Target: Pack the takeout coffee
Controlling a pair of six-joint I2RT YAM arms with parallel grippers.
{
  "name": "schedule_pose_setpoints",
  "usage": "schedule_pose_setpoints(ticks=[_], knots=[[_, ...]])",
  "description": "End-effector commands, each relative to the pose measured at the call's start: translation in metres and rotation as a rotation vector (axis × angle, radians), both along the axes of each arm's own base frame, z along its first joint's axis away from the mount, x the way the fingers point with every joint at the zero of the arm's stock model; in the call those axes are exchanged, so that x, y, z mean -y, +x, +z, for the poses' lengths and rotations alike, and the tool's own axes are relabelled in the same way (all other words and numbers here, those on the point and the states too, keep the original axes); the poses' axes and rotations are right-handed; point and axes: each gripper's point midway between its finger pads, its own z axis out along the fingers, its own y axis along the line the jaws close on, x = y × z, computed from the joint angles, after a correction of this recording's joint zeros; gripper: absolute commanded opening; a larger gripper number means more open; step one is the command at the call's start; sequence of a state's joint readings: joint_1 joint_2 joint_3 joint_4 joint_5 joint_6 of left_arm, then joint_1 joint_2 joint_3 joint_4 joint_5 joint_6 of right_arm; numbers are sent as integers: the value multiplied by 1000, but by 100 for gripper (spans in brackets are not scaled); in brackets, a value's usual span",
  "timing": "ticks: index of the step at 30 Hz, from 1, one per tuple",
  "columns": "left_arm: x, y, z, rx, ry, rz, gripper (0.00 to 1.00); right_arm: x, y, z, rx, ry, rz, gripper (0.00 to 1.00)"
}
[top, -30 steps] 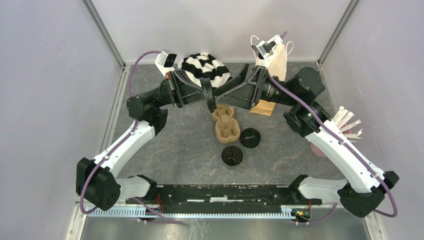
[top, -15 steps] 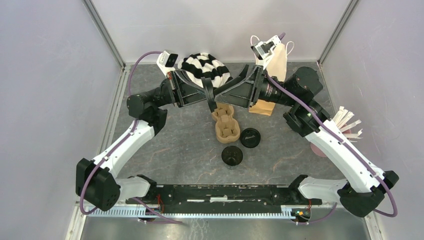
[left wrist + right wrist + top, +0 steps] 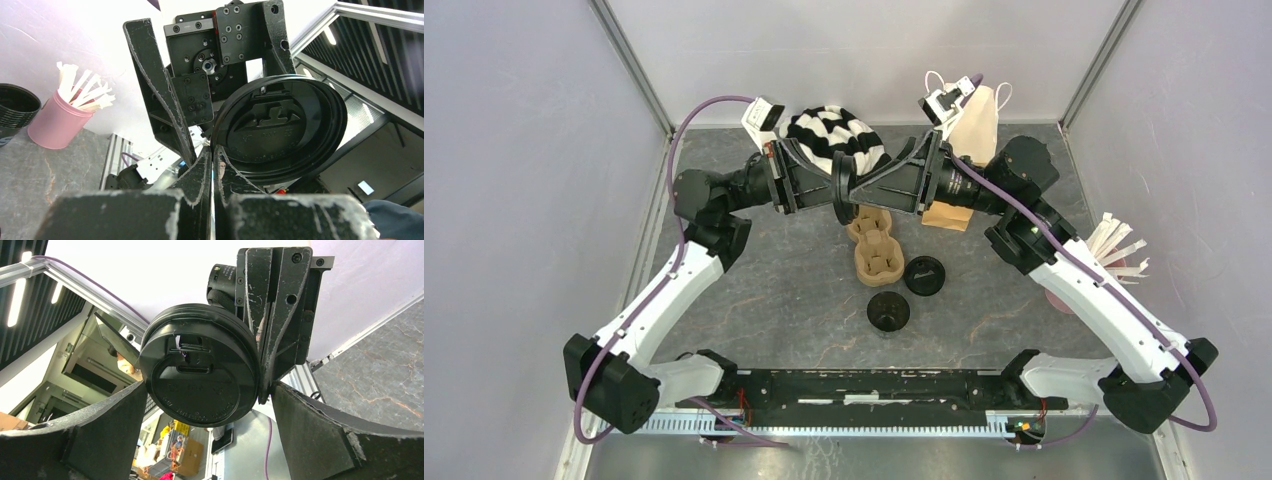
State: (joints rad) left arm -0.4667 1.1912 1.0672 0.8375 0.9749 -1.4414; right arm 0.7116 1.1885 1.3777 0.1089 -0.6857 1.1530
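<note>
The left gripper (image 3: 837,196) is clenched on the rim of a black plastic lid (image 3: 840,186). It holds the lid on edge in the air, above the far end of a brown cardboard carrier (image 3: 873,246) near the middle of the table (image 3: 774,300). In the left wrist view the two fingers (image 3: 200,175) are pressed together at the left gripper (image 3: 212,156), pinching the lid (image 3: 280,130) at its lower left edge.

The right gripper (image 3: 864,195) reaches in from the right and faces the left one, with its jaws spread wide. In the right wrist view the lid (image 3: 200,372) hangs between the parted fingers (image 3: 115,420) of the right gripper (image 3: 205,397). Whether either finger touches it cannot be told.

A black lid and a black coffee cup sit on the table just to the near right of the carrier, showing round black tops. The lid on the table is almost against the carrier, and the cup (image 3: 889,312) stands just beside it on the near side.

A brown paper bag (image 3: 972,125) stands at the far right behind the right arm. A black-and-white striped cloth (image 3: 829,135) lies at the far middle. A pink cup (image 3: 55,127) with white sticks (image 3: 1119,250) stands at the right edge.
</note>
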Motion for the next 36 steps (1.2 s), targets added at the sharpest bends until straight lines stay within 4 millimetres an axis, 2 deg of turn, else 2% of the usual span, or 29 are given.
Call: schedule_pose_setpoints(ticks=[1,21,30,36], knots=[[-2,-9,6,120,21,26,2,1,2,5,-15,11,-23,98],[-4,-10,-8,107,57,35,2,27,-1,-9,19,5,-102,98],[-4,-12,-9,108,65,31,2,29,-5,10,41,74,-76,98],[-4,-11,-8,109,63,30,2,24,-3,5,7,77,-56,98]])
